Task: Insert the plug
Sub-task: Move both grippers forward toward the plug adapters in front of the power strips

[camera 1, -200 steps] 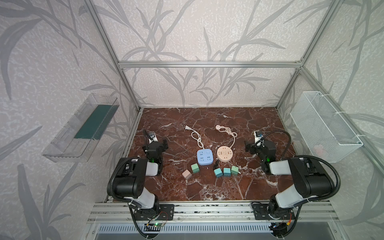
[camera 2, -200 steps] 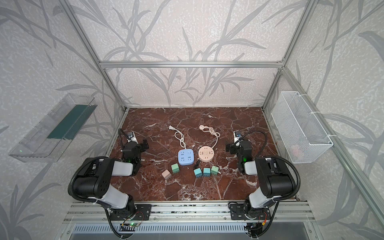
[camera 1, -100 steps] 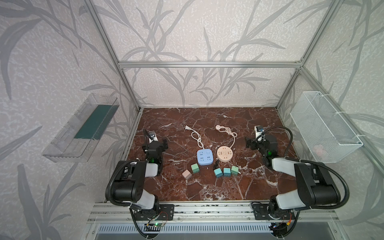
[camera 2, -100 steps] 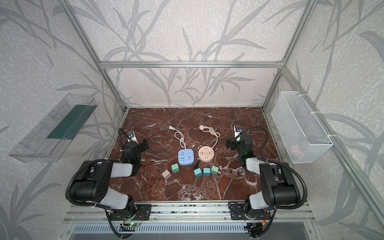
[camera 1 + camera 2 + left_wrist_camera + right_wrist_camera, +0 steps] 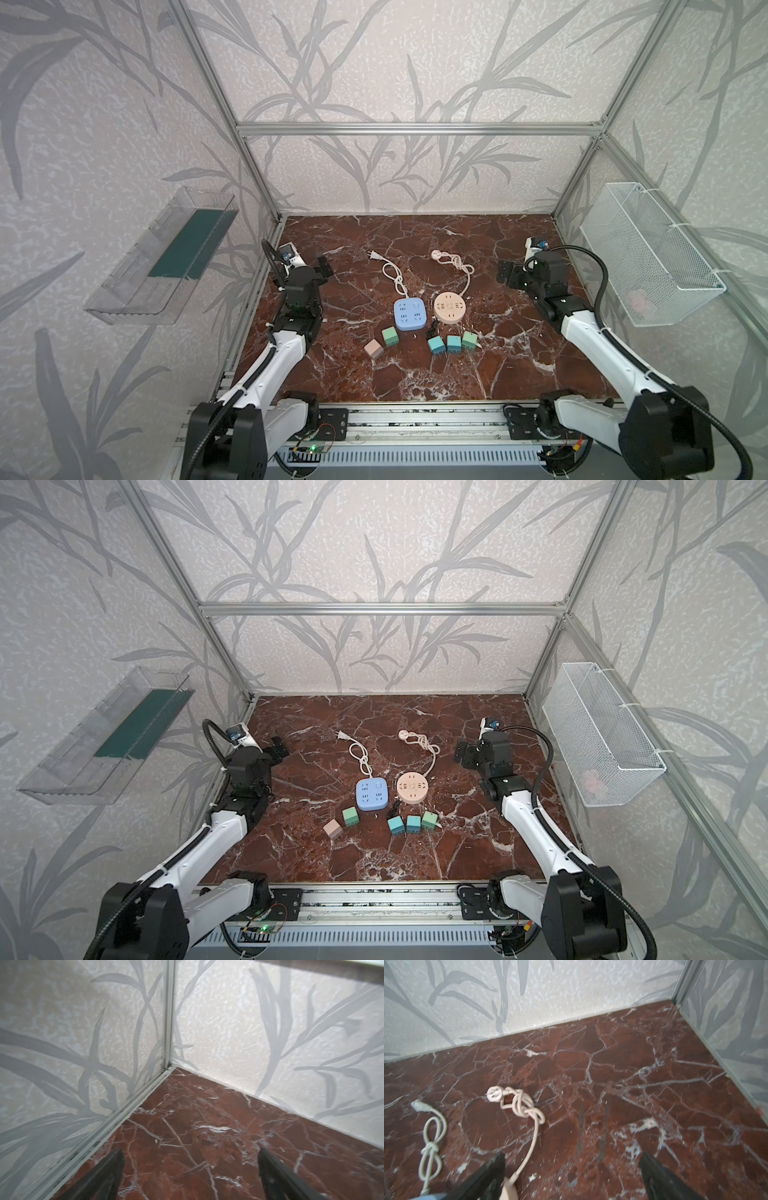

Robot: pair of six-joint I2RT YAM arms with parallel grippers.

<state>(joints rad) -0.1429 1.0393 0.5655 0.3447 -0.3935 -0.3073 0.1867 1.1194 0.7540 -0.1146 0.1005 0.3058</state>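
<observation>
Both top views: the blue socket block (image 5: 410, 313) and the round pink socket block (image 5: 449, 306) lie mid-surface, with their cords trailing toward the far edge. Five cube plugs (image 5: 454, 344) sit loose just in front of them, none inserted. The left gripper (image 5: 324, 267) is near the left edge and the right gripper (image 5: 508, 274) near the right edge. Both are well apart from the plugs and hold nothing.

Left wrist: fingers (image 5: 112, 1167) spread wide over bare marble, facing the far left corner.

Right wrist: fingers (image 5: 492, 1169) spread wide, empty. The pink cord's plug (image 5: 495, 1094) lies ahead.

Step, as judged: approach, before any pickup. Next move calls for bringing one gripper over a cube, closing on its sides, then lining its prongs up with a socket.
</observation>
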